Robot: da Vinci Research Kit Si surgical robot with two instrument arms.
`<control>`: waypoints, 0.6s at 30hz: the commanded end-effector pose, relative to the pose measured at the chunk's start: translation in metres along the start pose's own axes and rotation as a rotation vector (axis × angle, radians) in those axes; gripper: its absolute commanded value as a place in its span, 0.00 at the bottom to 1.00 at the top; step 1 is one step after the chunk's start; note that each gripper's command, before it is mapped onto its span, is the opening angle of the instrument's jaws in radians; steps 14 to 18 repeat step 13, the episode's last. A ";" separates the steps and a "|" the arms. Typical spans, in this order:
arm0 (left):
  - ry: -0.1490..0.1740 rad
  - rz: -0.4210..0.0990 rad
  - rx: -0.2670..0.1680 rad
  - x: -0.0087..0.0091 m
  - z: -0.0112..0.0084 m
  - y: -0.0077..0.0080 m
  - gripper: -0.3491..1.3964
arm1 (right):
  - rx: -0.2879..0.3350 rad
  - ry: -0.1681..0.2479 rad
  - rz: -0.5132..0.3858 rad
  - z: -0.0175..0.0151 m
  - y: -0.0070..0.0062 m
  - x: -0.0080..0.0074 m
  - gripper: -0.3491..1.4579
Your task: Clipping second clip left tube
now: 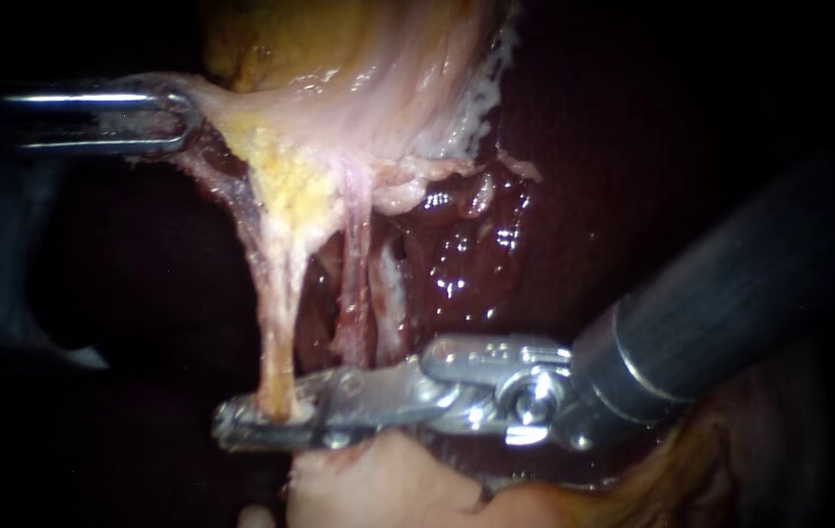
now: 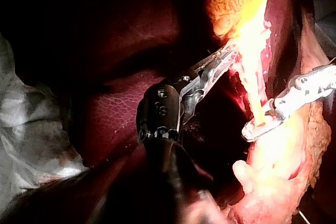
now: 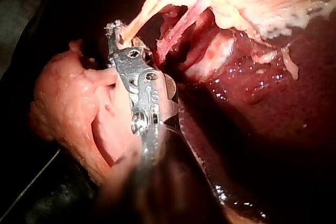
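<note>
— Tube position?
— Left tube [image 1: 276, 323] hangs taut from gallbladder [image 1: 339, 78]. Its lower end sits between the jaws of the right instrument [image 1: 241, 418], which close on it from both sides. Right tube [image 1: 354, 284] runs just beside, outside those jaws.
— Other jaws?
— Left instrument [image 1: 183, 117] clamps the gallbladder edge, stretching it.
— Handling?
— Soft, wet, thin, prob. tears easily. Take it squarely across its width, w/o twisting. No clip visible.
</note>
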 end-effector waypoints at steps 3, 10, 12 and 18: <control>0.000 0.000 0.000 0.0000 0.0000 0.0000 0.00 | -0.007 -0.037 0.008 -0.0001 0.0001 0.0000 0.00; 0.000 0.000 0.000 0.0000 0.0000 -0.0001 0.00 | -0.004 -0.037 0.019 -0.0001 0.0003 0.0000 0.00; 0.000 0.000 0.000 0.0001 0.0001 -0.0003 0.00 | 0.008 -0.030 0.030 -0.0001 0.0004 0.0000 0.00; 0.000 0.000 -0.001 0.0001 0.0001 -0.0003 0.00 | 0.010 -0.025 0.029 -0.0002 0.0005 0.0000 0.00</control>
